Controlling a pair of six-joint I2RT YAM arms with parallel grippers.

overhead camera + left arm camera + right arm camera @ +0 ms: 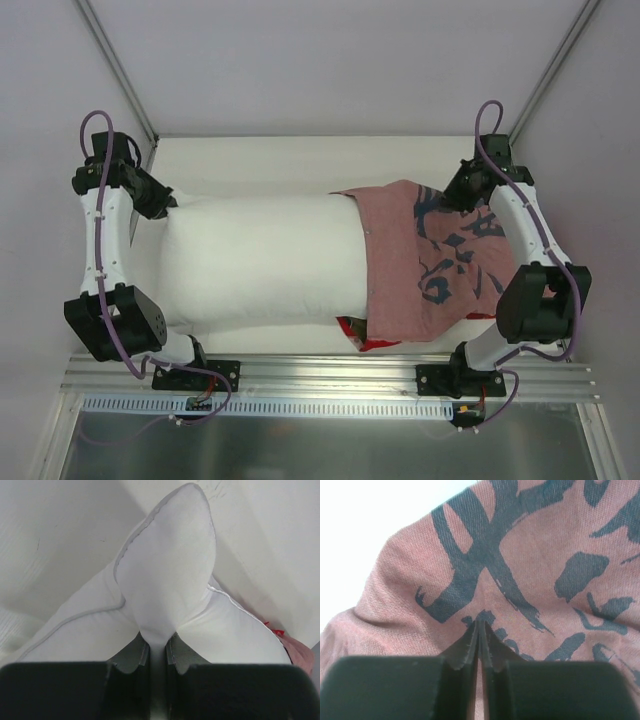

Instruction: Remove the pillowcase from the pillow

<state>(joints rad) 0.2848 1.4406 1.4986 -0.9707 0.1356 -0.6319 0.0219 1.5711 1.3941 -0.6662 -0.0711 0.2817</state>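
The white pillow (262, 260) lies across the table, its right end still inside the dusty-pink pillowcase (432, 262) with dark-blue calligraphy. A red patterned edge of the pillowcase shows at its near corner. My left gripper (172, 201) is shut on the pillow's far-left corner; the left wrist view shows that white corner (167, 575) pinched between the fingers (141, 656). My right gripper (446, 197) is opening at the pillowcase's far right part; the right wrist view shows the printed pink cloth (530, 570) beneath the fingertips (470, 645).
White walls with metal frame bars stand at the left, right and back. An aluminium rail (330, 382) runs along the near edge by the arm bases. The pillow and pillowcase fill most of the table's width.
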